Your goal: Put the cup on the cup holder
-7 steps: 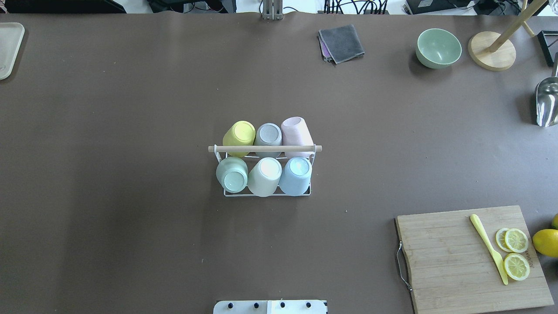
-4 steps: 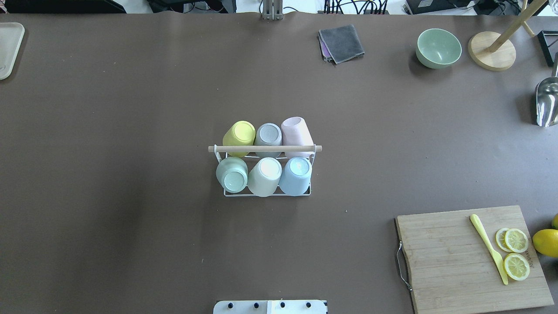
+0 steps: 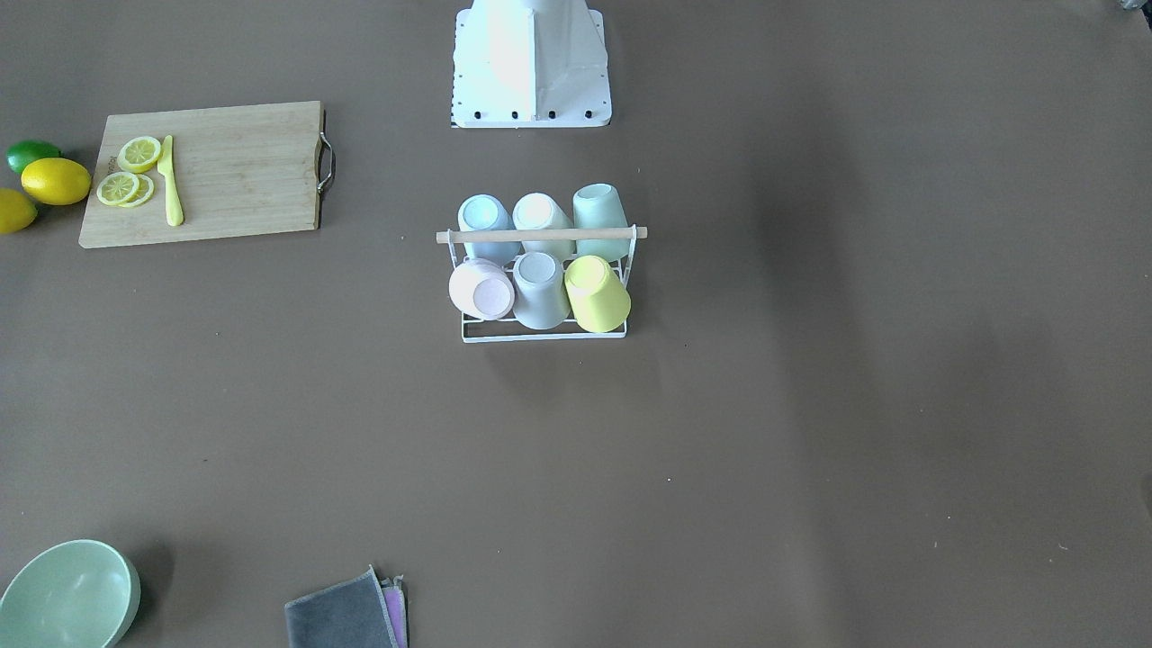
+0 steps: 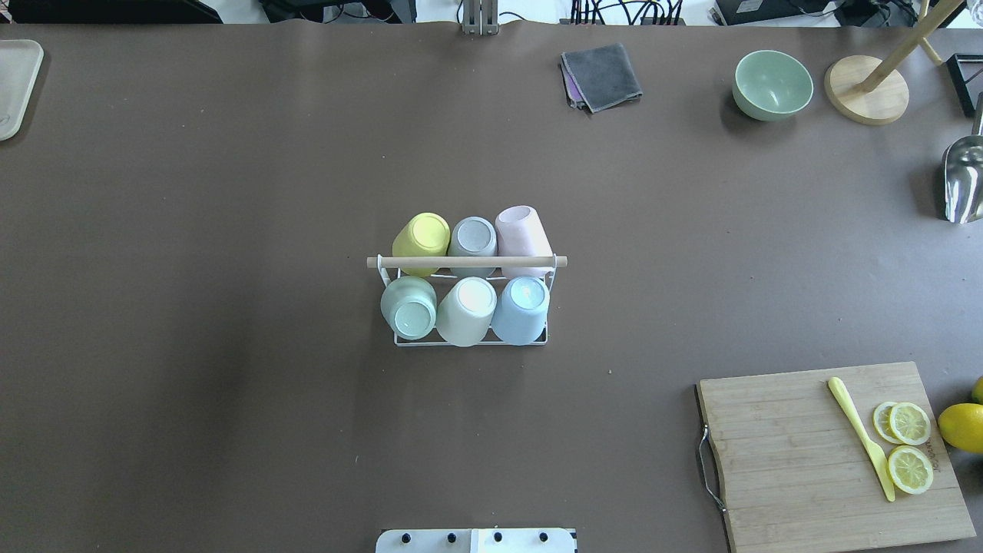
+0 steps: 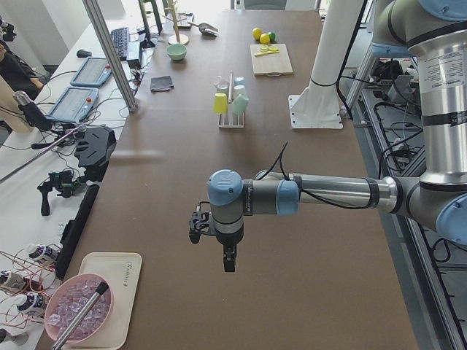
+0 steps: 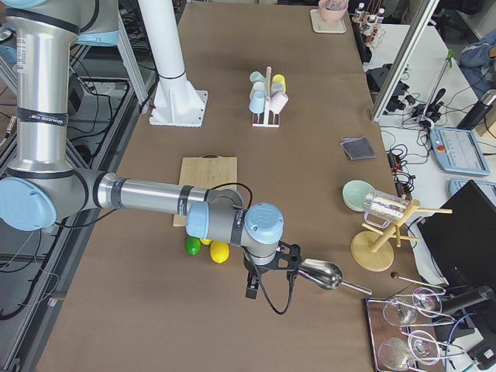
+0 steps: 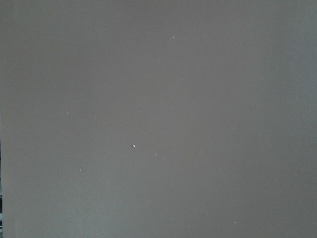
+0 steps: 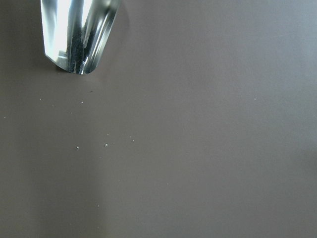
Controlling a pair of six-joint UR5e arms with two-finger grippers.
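Observation:
The cup holder is a white wire rack with a wooden rod across its top, standing mid-table. Several cups sit upside down on its prongs in two rows: yellow, grey and pink behind, green, white and blue in front. My left gripper shows only in the exterior left view, far from the rack over bare table. My right gripper shows only in the exterior right view, near the table's end. Whether either is open or shut, I cannot tell.
A cutting board with lemon slices and a yellow knife lies front right, lemons beside it. A green bowl, grey cloth, wooden stand and metal scoop sit far right. A tray lies far left.

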